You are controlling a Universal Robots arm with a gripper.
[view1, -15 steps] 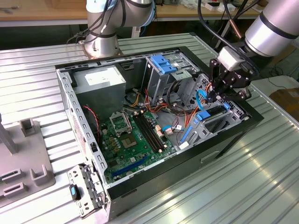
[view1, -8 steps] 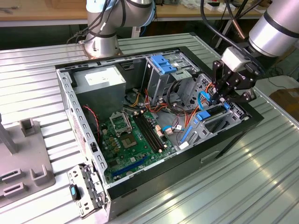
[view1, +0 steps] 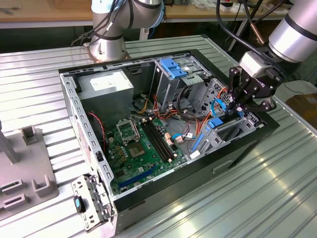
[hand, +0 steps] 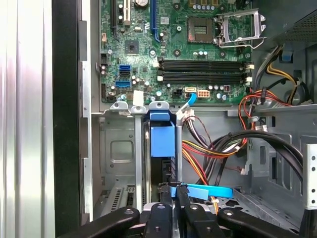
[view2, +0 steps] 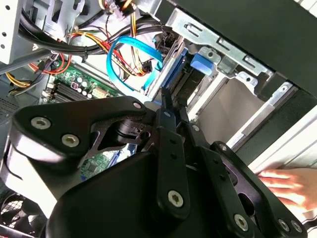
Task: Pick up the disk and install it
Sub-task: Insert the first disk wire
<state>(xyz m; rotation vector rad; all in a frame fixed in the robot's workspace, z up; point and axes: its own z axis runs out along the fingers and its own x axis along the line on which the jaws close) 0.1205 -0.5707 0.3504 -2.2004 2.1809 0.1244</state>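
A big ribbed metal surface [view1: 277,198] holds an open computer case [view1: 163,196] that lies on its side, so you can look right into it. On the floor of the case sits a wide green board [view1: 143,148] with lots of little parts. By the exterior view's right end of the case there is a grey metal cage [hand: 116,148] with slots in it. The disk [hand: 162,139] is already off the surface and stands on its thin edge inside one slot of that cage, so the picking up looks done and the putting in looks well along. I cannot tell if the disk is pushed all the way home or clicked in place, and no wire looks plugged into it. Of the disk you mostly see its blue plastic frame, with a blue tab on top and a dark thin body below it. The label side is hidden by the cage walls. In the second wrist view the same blue tab [view2: 202,62] pokes up next to the grey slot rail. The gripper [hand: 173,191] hangs right over the end of the disk. Its jaws are nearly shut with a thin strip of blue to see between them, and their tips sit just at the disk's edge. A thin blue cable [hand: 208,192] crosses right beside the tips.
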